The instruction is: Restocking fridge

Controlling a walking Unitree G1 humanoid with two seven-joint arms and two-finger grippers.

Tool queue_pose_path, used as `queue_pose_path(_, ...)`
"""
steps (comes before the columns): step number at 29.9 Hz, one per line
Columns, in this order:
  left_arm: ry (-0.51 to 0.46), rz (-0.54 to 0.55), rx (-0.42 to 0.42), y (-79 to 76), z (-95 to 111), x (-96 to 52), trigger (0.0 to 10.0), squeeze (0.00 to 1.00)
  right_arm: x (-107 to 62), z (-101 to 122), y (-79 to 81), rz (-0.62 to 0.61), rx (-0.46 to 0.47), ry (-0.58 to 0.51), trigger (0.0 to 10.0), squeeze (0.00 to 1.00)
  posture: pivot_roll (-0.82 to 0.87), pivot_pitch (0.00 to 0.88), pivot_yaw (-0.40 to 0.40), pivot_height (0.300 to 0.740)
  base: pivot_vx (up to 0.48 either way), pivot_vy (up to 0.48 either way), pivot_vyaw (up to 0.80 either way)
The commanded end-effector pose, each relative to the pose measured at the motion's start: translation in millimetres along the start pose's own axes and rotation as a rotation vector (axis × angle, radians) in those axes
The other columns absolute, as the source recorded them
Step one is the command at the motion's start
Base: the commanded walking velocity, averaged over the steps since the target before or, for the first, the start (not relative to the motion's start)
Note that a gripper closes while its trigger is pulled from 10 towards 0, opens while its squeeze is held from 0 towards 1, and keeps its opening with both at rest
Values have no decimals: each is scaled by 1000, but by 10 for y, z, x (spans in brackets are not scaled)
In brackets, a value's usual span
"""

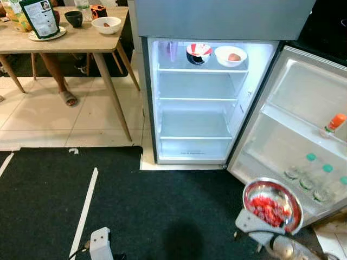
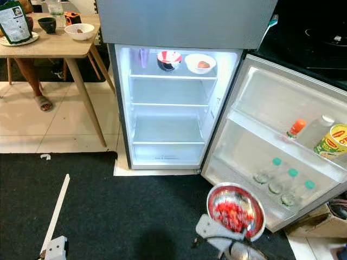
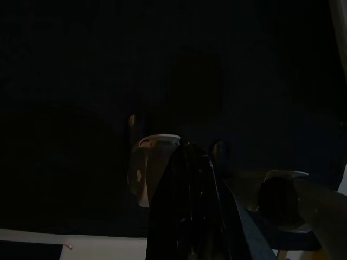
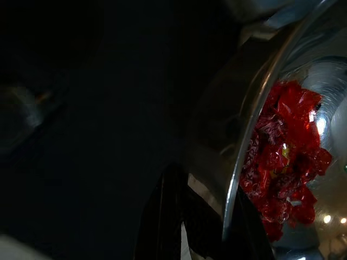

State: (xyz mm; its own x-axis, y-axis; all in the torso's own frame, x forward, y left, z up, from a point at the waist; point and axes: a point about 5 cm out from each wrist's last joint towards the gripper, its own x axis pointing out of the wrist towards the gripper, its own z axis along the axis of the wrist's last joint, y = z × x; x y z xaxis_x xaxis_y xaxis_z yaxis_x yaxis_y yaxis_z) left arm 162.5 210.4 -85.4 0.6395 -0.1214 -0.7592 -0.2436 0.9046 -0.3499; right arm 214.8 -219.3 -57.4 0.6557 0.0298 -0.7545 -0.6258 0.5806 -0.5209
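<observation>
My right gripper (image 1: 255,225) is shut on the rim of a steel bowl (image 1: 272,205) holding red pieces (image 4: 282,162), low at the right and just in front of the open fridge door (image 1: 295,122). The fridge (image 1: 198,100) stands open and lit. On its top shelf are a red-and-white bowl (image 1: 199,53), a white bowl (image 1: 230,55) with a brownish item in it, and a purple cup (image 1: 172,50). The lower shelves are bare. My left arm (image 1: 100,244) hangs idle at the bottom left, and its black fingers (image 3: 190,206) show pressed together in the dark.
Door shelves carry green-capped bottles (image 1: 310,169), an orange-capped bottle (image 1: 335,122) and a yellow tub (image 2: 332,141). At the far left a wooden table (image 1: 81,40) bears bowls and a bag, with a person's sandalled foot (image 1: 68,97) beneath. A black mat (image 1: 135,206) has white tape lines. A cardboard box (image 2: 320,222) sits by the door.
</observation>
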Motion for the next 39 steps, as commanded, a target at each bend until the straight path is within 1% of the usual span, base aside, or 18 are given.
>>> queue_pose_path(1, 35, 3, -4, -13, -104, -9, 10000, 0, -16, -71, 45, 2, 30, 30, 10000, 0, -71, 107, -24, 740, 0, 0, 0)
queue_pose_path(2, 37, 6, -4, -10, -109, -11, 10000, 0, -43, -145, 213, 45, 81, 59, 10000, 0, -70, 109, -24, 740, 0, 0, 0)
queue_pose_path(3, 37, 6, -4, -10, -109, -11, 10000, 0, -43, -145, 213, 45, 81, 59, 10000, 0, -70, 109, -24, 740, 0, 0, 0)
queue_pose_path(4, 35, 5, -8, -14, -111, -10, 10000, 0, -65, -193, 329, 79, 89, 82, 10000, 0, -66, 107, -26, 740, 0, 0, 800)
queue_pose_path(5, 35, 5, -8, -14, -111, -10, 10000, 0, -65, -193, 329, 79, 89, 82, 10000, 0, -66, 107, -26, 740, 0, 0, 800)
queue_pose_path(6, 32, 5, -12, -17, -110, -8, 10000, 0, -81, -232, 388, 92, 102, 102, 10000, 0, -61, 108, -28, 740, 0, 0, 800)
queue_pose_path(7, 32, 5, -12, -17, -110, -8, 10000, 0, -81, -232, 388, 92, 102, 102, 10000, 0, -61, 108, -28, 740, 0, 0, 800)
queue_pose_path(9, 31, 2, -12, -25, -115, -7, 10000, 0, -112, -303, 478, 101, 99, 142, 10000, 0, -56, 107, -28, 740, 0, 0, 800)
queue_pose_path(11, 31, 2, -12, -25, -115, -7, 10000, 0, -112, -303, 478, 101, 99, 142, 10000, 0, -56, 107, -28, 740, 0, 0, 800)
queue_pose_path(12, 33, -4, -9, -31, -125, -8, 10000, 0, -140, -370, 526, 84, 137, 178, 10000, 0, -56, 104, -27, 740, 0, 0, 0)
queue_pose_path(16, 32, -7, -7, -30, -128, -9, 10000, 0, -155, -407, 546, 72, 169, 200, 10000, 0, -54, 103, -28, 740, 0, 0, 0)
queue_pose_path(18, 34, -25, -13, -39, -132, -10, 10000, 0, -168, -426, 584, 82, 185, 210, 10000, 0, -54, 91, -29, 740, 0, -142, 0)
queue_pose_path(23, 35, -31, -19, -59, -125, 0, 10000, 0, -179, -443, 621, 94, 197, 221, 10000, 0, -54, 84, -30, 740, 0, -442, 0)
queue_pose_path(29, 29, -38, -25, -83, -108, 12, 10000, 0, -181, -446, 628, 94, 204, 224, 10000, 0, -54, 84, -30, 740, 41, -428, 0)
queue_pose_path(31, 28, -6, -26, -66, -107, 12, 10000, 0, -182, -449, 624, 94, 206, 224, 10000, 0, -57, 84, -30, 740, 0, 0, 0)
queue_pose_path(34, 29, 9, -20, -49, -117, 6, 10000, 0, -183, -449, 623, 94, 208, 221, 10000, 0, -59, 86, -30, 740, 0, 0, 0)
queue_pose_path(39, 35, 2, -32, -47, -144, -2, 10000, 0, -177, -438, 612, 93, 206, 215, 10000, 0, -59, 86, -30, 740, 0, 0, 0)
